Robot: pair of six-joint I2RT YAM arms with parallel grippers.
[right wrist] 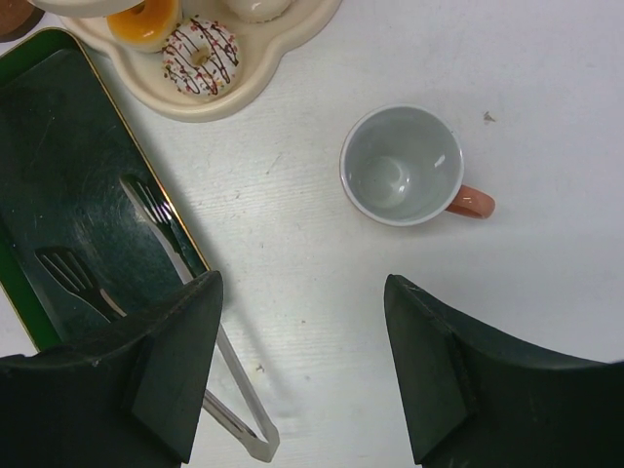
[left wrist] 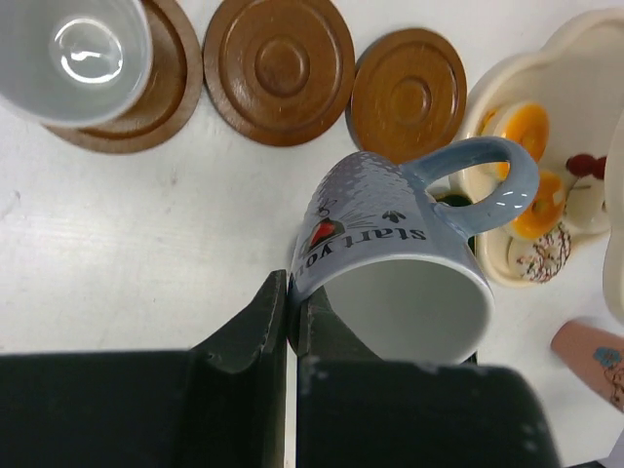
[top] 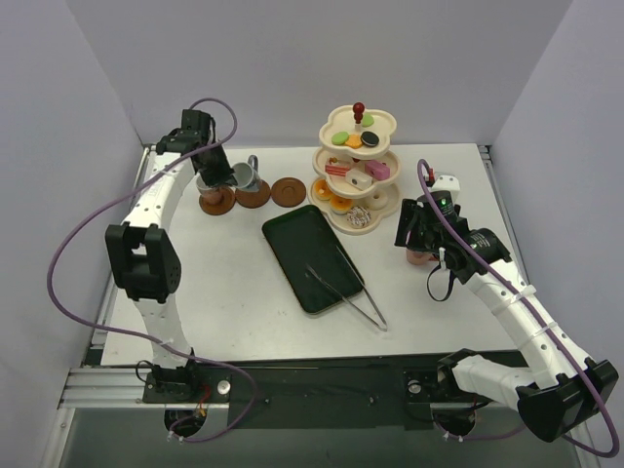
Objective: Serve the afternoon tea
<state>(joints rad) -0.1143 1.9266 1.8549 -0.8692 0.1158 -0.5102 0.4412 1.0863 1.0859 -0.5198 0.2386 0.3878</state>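
Blue-grey cup pinched at its rim by left pincer; right pincer gapes above pink-handled cup.

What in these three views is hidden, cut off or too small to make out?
- Left wrist: lettering on the grey cup curves out of sight.
- Top: the right gripper covers most of the orange-handled cup.
- Right wrist: the top edge cuts off the stand; the gripper hides part of the tongs.

Three cups, three saucers — one stand, tray, tongs.
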